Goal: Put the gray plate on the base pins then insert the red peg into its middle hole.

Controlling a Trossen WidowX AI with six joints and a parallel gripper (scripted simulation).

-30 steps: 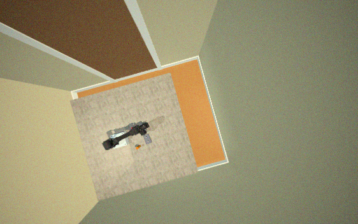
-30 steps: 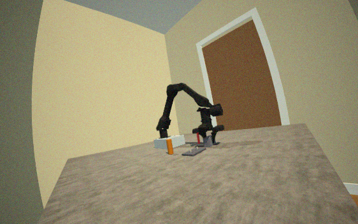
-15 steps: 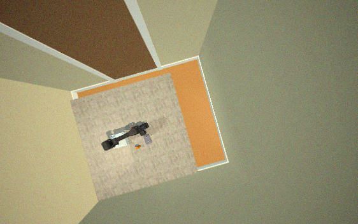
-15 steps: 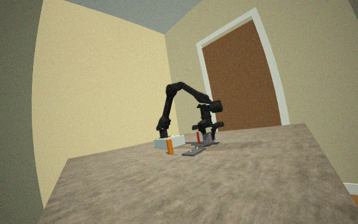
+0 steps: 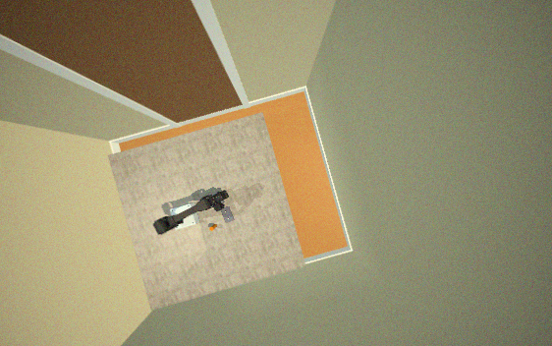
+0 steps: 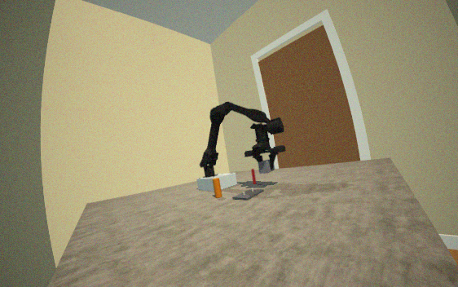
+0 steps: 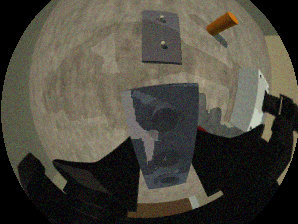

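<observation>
In the exterior view, most of the mottled brown surface (image 6: 285, 236) between the near edge and the objects carries nothing. Past the middle of it, toward the far left corner, stands an upright orange cylinder (image 6: 217, 187), just in front of the white block (image 6: 226, 179) that carries the arm (image 6: 214, 130). Right of the cylinder lies the flat dark base (image 6: 248, 195), with two small pale pins just visible on top. Beyond the base the red peg (image 6: 253, 176) stands upright on the surface, beside a dark shadow patch. Above and slightly right of the peg, the hand (image 6: 265, 160) hangs downward, its fingers clamped on the gray plate (image 6: 265, 165), which is lifted clear of the surface and hangs from the fingers.

The wrist view shows the gray plate (image 7: 166, 136) held between the dark fingers, filling the middle of the picture, its middle hole faintly visible. Farther off in that view lies the base (image 7: 161, 38) with its two pins, well apart from the plate, and the orange cylinder (image 7: 222, 23) sits to its right.

From the top view, the arm (image 5: 192, 211) reaches toward the surface's middle, with the plate (image 5: 227, 214) at its tip.
</observation>
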